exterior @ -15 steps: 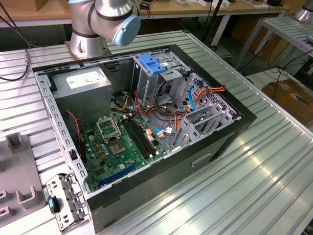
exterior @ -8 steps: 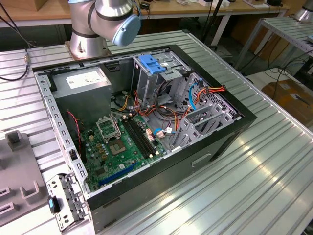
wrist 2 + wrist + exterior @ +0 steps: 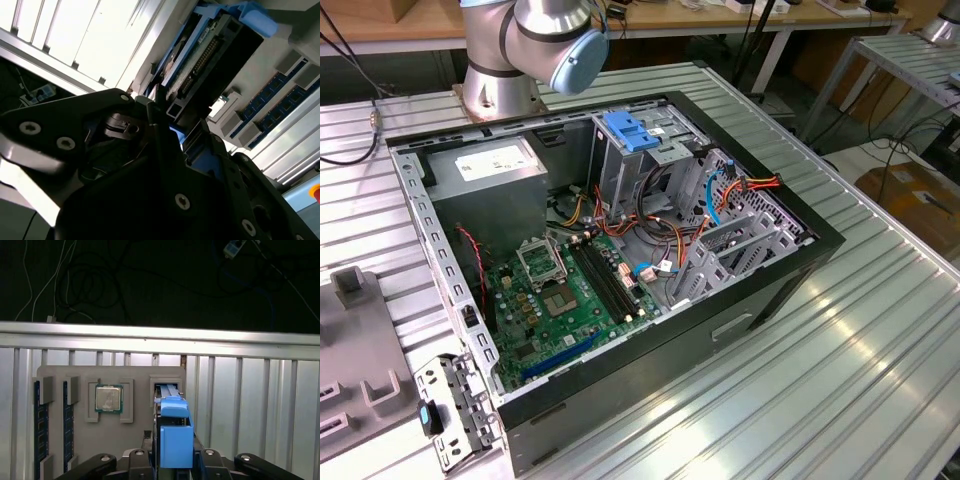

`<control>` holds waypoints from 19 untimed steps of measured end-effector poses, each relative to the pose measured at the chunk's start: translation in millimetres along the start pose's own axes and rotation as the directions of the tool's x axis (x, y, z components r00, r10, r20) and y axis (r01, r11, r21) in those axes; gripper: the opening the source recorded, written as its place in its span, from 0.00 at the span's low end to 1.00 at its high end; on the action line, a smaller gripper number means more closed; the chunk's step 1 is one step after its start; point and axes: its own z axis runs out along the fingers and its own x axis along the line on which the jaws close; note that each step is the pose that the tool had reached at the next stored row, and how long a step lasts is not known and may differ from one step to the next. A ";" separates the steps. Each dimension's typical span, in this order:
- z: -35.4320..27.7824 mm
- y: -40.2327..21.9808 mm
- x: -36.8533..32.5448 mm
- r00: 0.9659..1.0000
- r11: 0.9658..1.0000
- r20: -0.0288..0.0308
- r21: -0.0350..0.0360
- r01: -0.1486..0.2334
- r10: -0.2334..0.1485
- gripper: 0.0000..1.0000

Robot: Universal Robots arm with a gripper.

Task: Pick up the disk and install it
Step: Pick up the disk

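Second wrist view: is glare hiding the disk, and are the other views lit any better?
Second wrist view: glare bleaches the grooved table white and the gripper is a dark silhouette, yet the disk is readable. First wrist view: the disk's blue rail is evenly lit, background above it black. Exterior view: bright streaks on the table at the exterior view's right.

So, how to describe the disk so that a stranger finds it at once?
In the first wrist view, find the grey tray on the ribbed metal table. The disk stands edge-on by the gripper. Unlike the flat square processor beside it, it has a bright blue rail.
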 end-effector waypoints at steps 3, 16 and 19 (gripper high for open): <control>0.1 0.0 0.0 0.999 0.999 0.000 -0.001 -0.034 0.034 0.37; 0.1 0.0 0.0 0.996 0.996 0.000 -0.002 -0.089 0.089 0.37; 0.1 0.0 0.0 0.996 0.996 0.001 -0.002 -0.089 0.089 0.37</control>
